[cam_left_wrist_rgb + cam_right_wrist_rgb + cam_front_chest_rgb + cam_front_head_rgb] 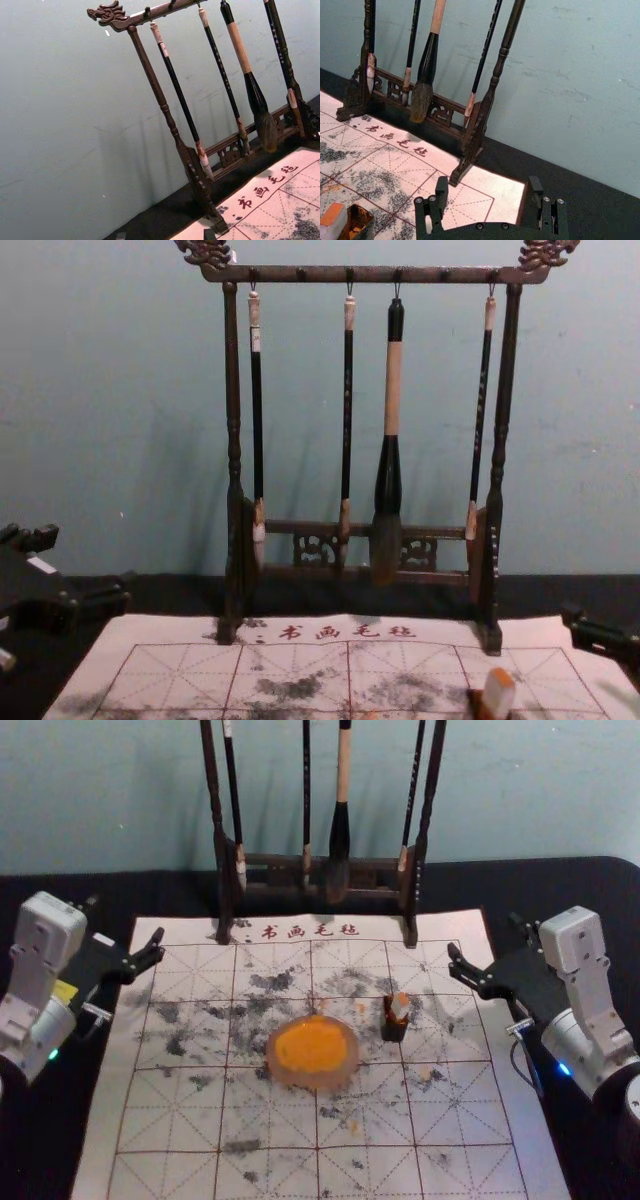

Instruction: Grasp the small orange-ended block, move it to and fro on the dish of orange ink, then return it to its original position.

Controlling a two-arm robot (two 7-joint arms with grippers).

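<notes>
Head view downward, chest level, wrists tilted

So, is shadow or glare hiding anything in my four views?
Left wrist view: soft shadows on the wall, nothing hidden by them; head view: no harsh glare on the ink dish, but the dark left gripper and right gripper partly blend into the black tablecloth; right wrist view: the mat is brightly lit; chest view: faint wall shadows.

Wall [520,790]: pale blue-green, lightly scuffed.
Table [480,885]: black-topped, reaching the wall.
Mat [180,1120]: white, red-gridded, ink-blotched.
Stand [300,274]: dark carved wood, four brushes [392,390] hanging.
Light: faint shadows on the wall behind the stand.
</notes>
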